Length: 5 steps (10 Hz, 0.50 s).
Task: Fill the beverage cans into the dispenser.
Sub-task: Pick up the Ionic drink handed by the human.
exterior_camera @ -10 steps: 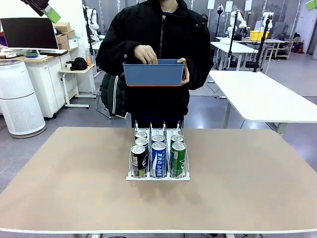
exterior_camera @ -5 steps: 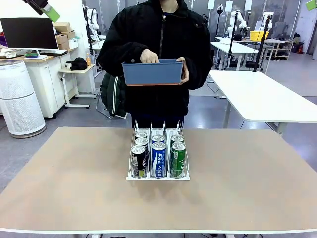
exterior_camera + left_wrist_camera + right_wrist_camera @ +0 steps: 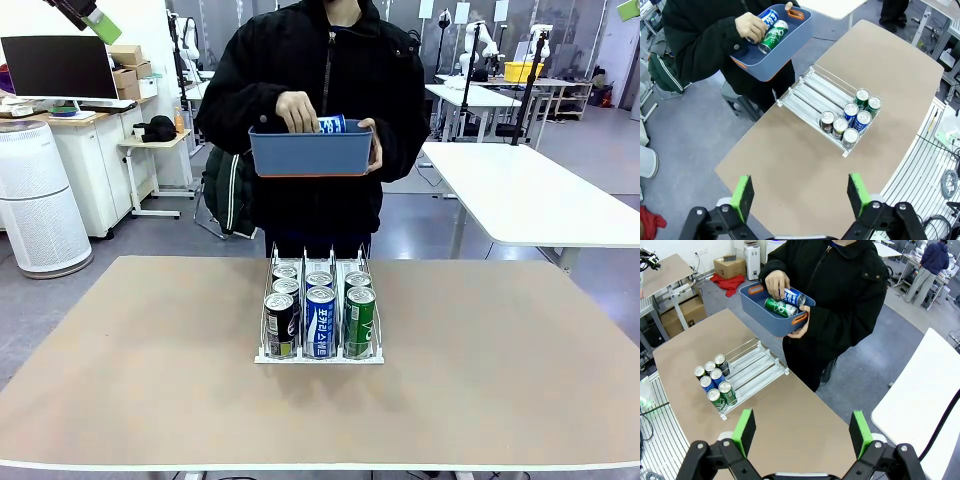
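Blue-and-white can (image 3: 792, 296), sideways in the person's hand (image 3: 775, 284) over the bin (image 3: 762, 315), is beyond the bare far end of the dispenser (image 3: 755, 365); left tool (image 3: 802, 195) and right tool (image 3: 802, 432) hang high above it, jaws apart, empty.

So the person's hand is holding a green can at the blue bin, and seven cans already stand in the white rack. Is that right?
Not quite. The can in the person's hand is a blue-and-white can, not green; the right wrist view shows it. A green can lies loose in the blue bin. The rest holds: seven cans stand in the white rack.
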Tool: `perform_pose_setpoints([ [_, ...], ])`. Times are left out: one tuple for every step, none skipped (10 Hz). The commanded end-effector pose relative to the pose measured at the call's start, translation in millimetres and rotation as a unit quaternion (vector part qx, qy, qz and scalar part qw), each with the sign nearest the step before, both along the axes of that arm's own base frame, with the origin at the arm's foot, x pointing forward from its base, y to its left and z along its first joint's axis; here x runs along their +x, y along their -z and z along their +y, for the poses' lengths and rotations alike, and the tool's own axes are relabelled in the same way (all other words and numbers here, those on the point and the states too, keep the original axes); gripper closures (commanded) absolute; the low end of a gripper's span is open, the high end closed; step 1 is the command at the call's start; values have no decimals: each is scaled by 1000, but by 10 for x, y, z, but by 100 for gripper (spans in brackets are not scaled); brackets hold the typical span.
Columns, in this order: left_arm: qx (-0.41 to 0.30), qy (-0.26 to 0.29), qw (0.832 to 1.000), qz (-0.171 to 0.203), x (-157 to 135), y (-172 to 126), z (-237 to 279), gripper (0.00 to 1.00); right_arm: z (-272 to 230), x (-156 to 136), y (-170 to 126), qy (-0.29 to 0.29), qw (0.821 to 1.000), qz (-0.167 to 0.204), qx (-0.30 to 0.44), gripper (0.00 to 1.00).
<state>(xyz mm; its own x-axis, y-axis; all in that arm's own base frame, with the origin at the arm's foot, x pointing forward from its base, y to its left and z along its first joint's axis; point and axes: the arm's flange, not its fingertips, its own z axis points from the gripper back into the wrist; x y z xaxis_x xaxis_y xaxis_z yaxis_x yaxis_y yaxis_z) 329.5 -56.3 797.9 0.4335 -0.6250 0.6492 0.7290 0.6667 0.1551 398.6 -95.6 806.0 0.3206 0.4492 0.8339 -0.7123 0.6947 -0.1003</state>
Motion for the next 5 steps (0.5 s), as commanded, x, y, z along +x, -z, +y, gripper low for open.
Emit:
perform_pose_setpoints([
  [-2, 4, 1000, 2, -19, 5, 15, 0, 12, -9, 13, -2, 1000, 1, 2, 0],
  [-2, 4, 1000, 2, -19, 5, 15, 0, 12, -9, 13, -2, 1000, 1, 2, 0],
  [-2, 4, 1000, 2, -19, 5, 15, 0, 12, -9, 13, -2, 1000, 1, 2, 0],
  [-2, 4, 1000, 2, -19, 5, 15, 0, 12, -9, 13, -2, 1000, 1, 2, 0],
  [-2, 4, 1000, 2, -19, 5, 15, 0, 12, -9, 13, -2, 1000, 1, 2, 0],
])
